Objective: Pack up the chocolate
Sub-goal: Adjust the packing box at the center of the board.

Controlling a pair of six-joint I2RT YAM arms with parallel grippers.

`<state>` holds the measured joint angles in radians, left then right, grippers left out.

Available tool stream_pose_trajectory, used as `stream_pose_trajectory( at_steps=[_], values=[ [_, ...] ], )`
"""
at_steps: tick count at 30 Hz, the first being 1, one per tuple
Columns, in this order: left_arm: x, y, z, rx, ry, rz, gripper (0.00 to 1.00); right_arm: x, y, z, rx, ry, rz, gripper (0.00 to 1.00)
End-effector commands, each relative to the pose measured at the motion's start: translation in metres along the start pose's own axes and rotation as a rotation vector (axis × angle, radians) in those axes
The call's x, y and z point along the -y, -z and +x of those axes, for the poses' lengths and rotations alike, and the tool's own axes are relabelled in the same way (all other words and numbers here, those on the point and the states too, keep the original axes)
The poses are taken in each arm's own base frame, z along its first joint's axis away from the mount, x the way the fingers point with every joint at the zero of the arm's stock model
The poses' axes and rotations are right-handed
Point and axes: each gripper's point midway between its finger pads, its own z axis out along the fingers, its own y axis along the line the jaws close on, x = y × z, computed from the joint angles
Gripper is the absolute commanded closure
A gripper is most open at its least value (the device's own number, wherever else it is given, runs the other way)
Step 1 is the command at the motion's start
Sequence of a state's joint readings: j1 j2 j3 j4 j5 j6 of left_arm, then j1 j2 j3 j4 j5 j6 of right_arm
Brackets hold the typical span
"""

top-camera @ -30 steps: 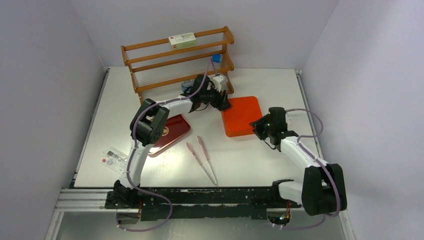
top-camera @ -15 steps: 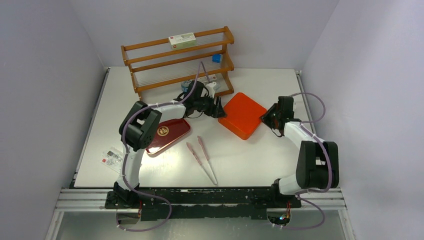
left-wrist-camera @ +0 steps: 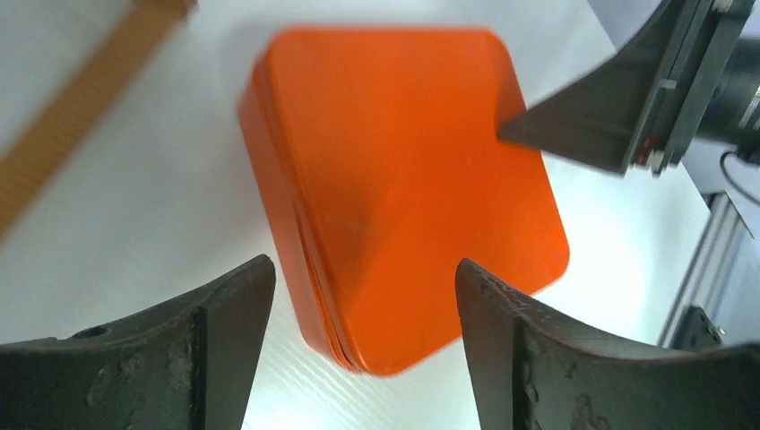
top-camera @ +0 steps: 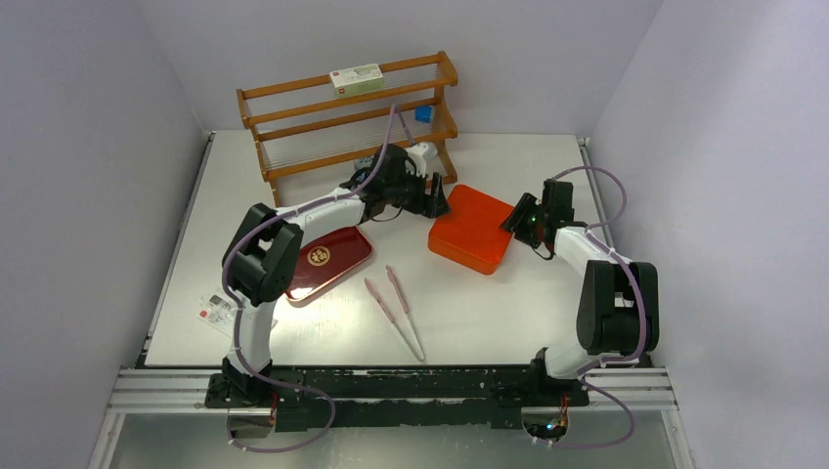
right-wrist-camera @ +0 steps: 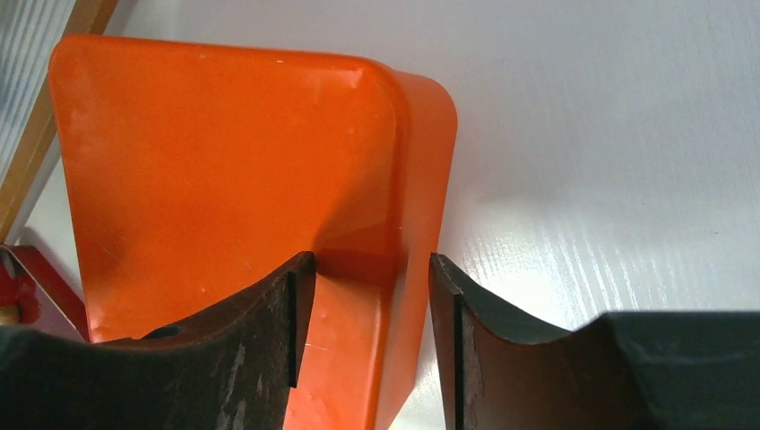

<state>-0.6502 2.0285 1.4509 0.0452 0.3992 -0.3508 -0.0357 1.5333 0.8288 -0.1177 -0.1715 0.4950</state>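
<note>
Looking down from above, you have the orange box (top-camera: 471, 229) lying flat and closed on the table (top-camera: 508, 322), turned corner-on to you, with one arm at each side of it. Shall I take your left arm?

Go on. I'll take the right one after.

Your left gripper (left-wrist-camera: 363, 269) is released. Its own camera shows the two fingers spread wide, with the near corner of the box in the gap between them and touching neither. From above, it sits at the box's far left side, just in front of the wooden rack (top-camera: 347, 122).

Your right gripper (right-wrist-camera: 372, 260) is at the opposite corner (the one on your right). Its fingers stand apart, one on either side of that corner, and the inner one reaches over the lid. Whether they are pressing on the box or only bracketing it, I can't tell. Your left wrist camera shows one of the right gripper's fingertips (left-wrist-camera: 556, 125) over the lid's far edge.

And the chocolate?

I can't tell you where it is, because none of your views shows a piece. The dark red tray (top-camera: 327, 261) with its gold emblem lies to the left of the box, near it but apart. The pink tongs (top-camera: 394, 310) lie on the table nearer to you, between tray and box and touching neither. A small packet (top-camera: 220, 308) lies near the table's left edge.
</note>
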Motion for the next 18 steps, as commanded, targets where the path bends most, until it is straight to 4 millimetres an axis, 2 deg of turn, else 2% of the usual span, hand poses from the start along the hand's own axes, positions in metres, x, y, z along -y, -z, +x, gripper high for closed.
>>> stream_pose_trajectory(
  at_steps=[1,4,7,12,15,18],
  values=[
    [-0.022,-0.011,-0.016,0.005,-0.083,-0.075,0.21,0.003,-0.001,0.003,-0.036,0.009,0.006,0.48],
    [-0.027,-0.028,0.000,-0.036,-0.095,-0.025,0.22,-0.006,0.003,-0.003,-0.020,0.014,-0.033,0.57],
    [-0.028,-0.045,0.022,-0.099,-0.073,0.043,0.24,-0.030,0.015,-0.009,0.006,0.000,-0.143,0.61],
    [-0.022,-0.049,0.040,-0.128,-0.045,0.110,0.35,-0.044,0.018,0.002,-0.011,-0.070,-0.241,0.64],
    [-0.021,-0.046,0.049,-0.131,-0.028,0.125,0.44,-0.033,0.016,0.007,-0.010,-0.089,-0.189,0.65],
    [-0.027,-0.045,0.057,-0.156,-0.021,0.094,0.44,-0.014,0.008,0.014,-0.035,-0.085,-0.091,0.65]
  ],
)
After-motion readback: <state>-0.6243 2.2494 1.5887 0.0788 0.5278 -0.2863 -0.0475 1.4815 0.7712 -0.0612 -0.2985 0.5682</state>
